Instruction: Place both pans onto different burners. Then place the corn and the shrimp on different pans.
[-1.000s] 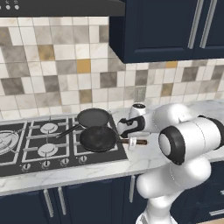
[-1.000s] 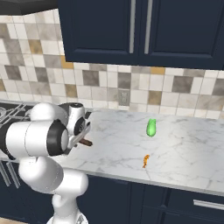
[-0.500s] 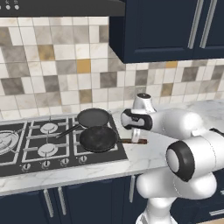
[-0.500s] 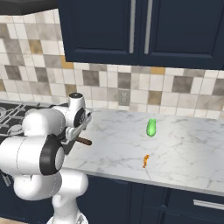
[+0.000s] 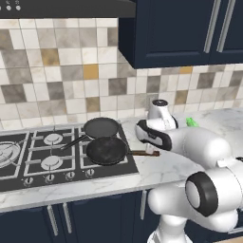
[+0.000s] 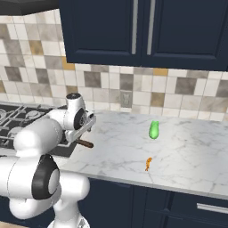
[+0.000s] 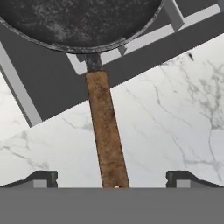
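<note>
Two black pans sit on the cooktop's right side. The pan with the long black handle (image 5: pixel 101 127) is at the back. In front of it rests the pan with the brown wooden handle (image 5: pixel 106 150), its handle (image 7: pixel 106 135) sticking out over the marble counter. My gripper (image 7: pixel 113 179) hovers open above the end of that handle, one fingertip on each side, touching nothing. The green corn (image 6: pixel 153 129) lies on the counter to the right, and the small orange shrimp (image 6: pixel 148 164) lies nearer the front edge.
The black cooktop (image 5: pixel 28 178) has free small burners (image 5: pixel 53 138) to the left of the pans and a large multi-ring burner (image 5: pixel 7 154) at the far left. Its knobs line the front. Dark cabinets hang above the marble counter (image 6: pixel 191 151).
The jaws have spread wide and let go of the wooden handle. The hand has lifted off it while the arm's elbow swung down and to the right. Both pans stayed put.
</note>
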Motion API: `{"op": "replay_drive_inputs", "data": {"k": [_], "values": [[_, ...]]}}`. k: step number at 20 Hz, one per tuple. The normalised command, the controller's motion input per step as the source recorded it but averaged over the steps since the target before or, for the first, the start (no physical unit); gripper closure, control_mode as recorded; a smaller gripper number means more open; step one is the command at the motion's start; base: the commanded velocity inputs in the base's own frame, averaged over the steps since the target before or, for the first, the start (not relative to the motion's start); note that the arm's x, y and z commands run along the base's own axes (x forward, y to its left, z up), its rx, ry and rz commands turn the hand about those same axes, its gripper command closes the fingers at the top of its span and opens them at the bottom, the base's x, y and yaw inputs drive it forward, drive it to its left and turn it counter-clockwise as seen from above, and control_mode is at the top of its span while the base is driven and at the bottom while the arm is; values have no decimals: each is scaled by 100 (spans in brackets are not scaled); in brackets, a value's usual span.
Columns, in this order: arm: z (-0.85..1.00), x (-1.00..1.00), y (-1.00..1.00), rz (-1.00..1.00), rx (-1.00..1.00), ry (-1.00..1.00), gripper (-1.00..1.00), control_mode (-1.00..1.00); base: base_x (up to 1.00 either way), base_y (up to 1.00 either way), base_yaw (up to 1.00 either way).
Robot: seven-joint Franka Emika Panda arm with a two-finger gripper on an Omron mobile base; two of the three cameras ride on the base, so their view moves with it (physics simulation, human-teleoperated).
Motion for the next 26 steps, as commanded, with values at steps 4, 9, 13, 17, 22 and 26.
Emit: {"op": "replay_drive_inputs", "data": {"k": [4, 9, 13, 17, 22, 26], "values": [[9, -25, -33, -32, -3, -10, -100, -100, 0, 0, 0], [3, -20, -43, -34, 0, -9, -100, -100, 0, 0, 0], [8, -13, -52, -38, 0, -8, -100, -100, 0, 0, 0], [18, 0, -59, -39, 0, -6, -100, -100, 0, 0, 0], [10, 0, -65, -29, 4, -1, -100, -100, 0, 0, 0], [0, 0, -73, -25, 12, 0, -100, -100, 0, 0, 0]]}}
